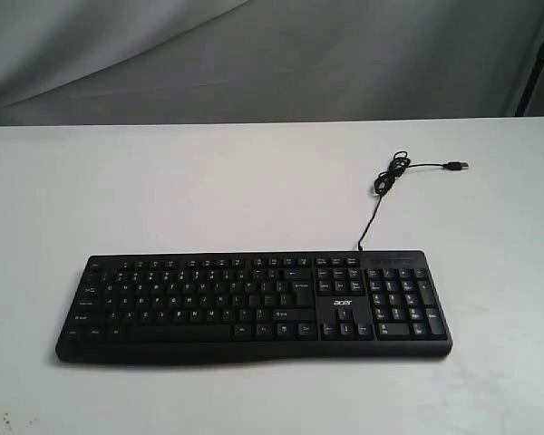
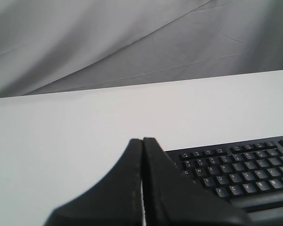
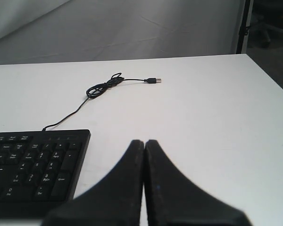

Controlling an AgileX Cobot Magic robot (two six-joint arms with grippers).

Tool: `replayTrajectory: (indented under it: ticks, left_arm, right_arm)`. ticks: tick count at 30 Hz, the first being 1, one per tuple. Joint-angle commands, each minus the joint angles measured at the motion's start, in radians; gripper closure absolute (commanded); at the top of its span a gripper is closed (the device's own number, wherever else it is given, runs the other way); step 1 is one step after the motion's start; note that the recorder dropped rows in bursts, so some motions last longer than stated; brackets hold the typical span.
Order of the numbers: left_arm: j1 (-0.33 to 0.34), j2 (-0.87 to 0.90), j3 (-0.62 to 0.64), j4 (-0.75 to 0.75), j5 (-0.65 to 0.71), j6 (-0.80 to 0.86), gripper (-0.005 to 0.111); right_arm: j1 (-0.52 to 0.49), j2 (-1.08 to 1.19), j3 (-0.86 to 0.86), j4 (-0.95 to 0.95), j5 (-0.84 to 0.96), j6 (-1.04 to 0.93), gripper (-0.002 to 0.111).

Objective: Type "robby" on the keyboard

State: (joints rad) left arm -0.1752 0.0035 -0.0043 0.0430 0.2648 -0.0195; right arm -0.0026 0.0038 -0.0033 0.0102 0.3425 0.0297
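A wide black keyboard [image 1: 254, 306] with white legends and an "acer" logo lies flat on the white table [image 1: 208, 190], its number pad to the right. Its thin black USB cable [image 1: 387, 181] runs back to a loose coil and a free plug. Neither arm shows in the exterior view. In the left wrist view my left gripper [image 2: 142, 140] is shut with nothing held, above the table just off the keyboard's [image 2: 240, 167] letter end. In the right wrist view my right gripper [image 3: 144, 141] is shut and empty, off the keyboard's [image 3: 35, 162] number-pad end.
A grey cloth backdrop [image 1: 254, 54] hangs behind the table. The cable's coil and USB plug [image 3: 153, 80] lie on the table behind the keyboard's right part. A dark stand pole [image 1: 533, 54] rises past the table's far right corner.
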Motion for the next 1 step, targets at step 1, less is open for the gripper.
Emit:
replayTrajectory:
  ticks: [1]
  left_arm:
    - [-0.006,-0.003,0.004,0.005,-0.006,-0.003,0.107]
  right_arm:
    - [-0.006,-0.004,0.003,-0.01,-0.001,0.006,0.108]
